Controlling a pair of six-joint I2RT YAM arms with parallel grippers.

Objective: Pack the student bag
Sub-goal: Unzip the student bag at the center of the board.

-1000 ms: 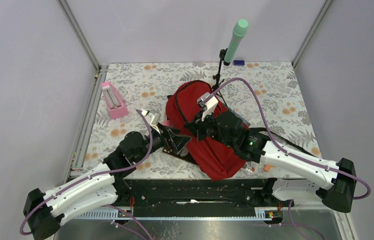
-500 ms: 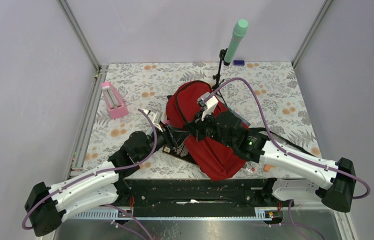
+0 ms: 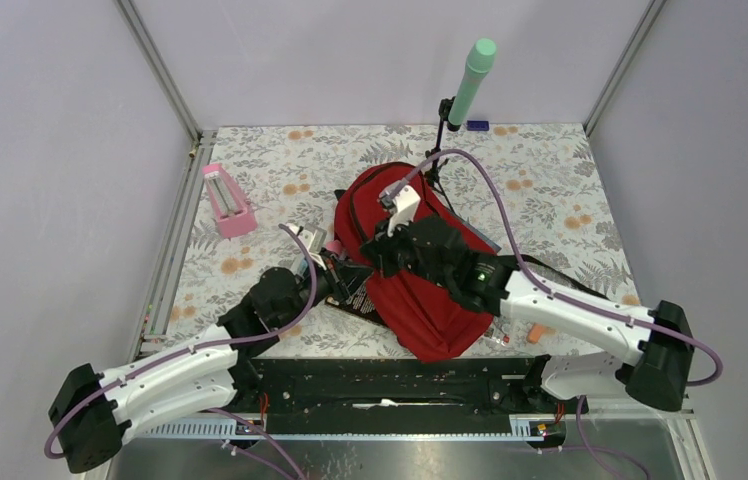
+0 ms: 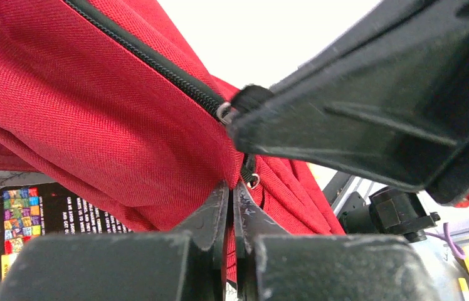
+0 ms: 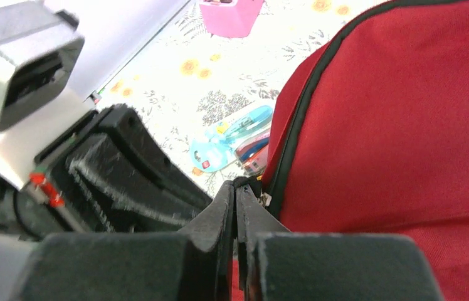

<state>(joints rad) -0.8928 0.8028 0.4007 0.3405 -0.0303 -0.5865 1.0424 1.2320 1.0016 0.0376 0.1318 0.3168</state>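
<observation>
The student bag [image 3: 420, 290] is a dark-red backpack lying in the middle of the table, its black zipper [image 4: 150, 63] running along the raised edge. My left gripper [image 4: 232, 186] is shut at the bag's left edge, and red fabric shows between its fingers. My right gripper [image 5: 237, 186] is shut on a small black zipper pull [image 5: 247, 182] beside the zipper line. In the top view the left gripper [image 3: 355, 277] and the right gripper [image 3: 376, 262] meet almost tip to tip at the bag's left side.
A dark book [image 3: 355, 298] lies partly under the bag. Teal and blue packets [image 5: 232, 141] lie on the floral mat beside it. A pink box [image 3: 227, 200] stands at the left and a green cylinder on a stand [image 3: 472, 80] at the back. An orange item [image 3: 540, 333] is near the right arm.
My left gripper moved in to the bag's left edge and shut there. The right arm shifted left and slightly farther back, still shut.
</observation>
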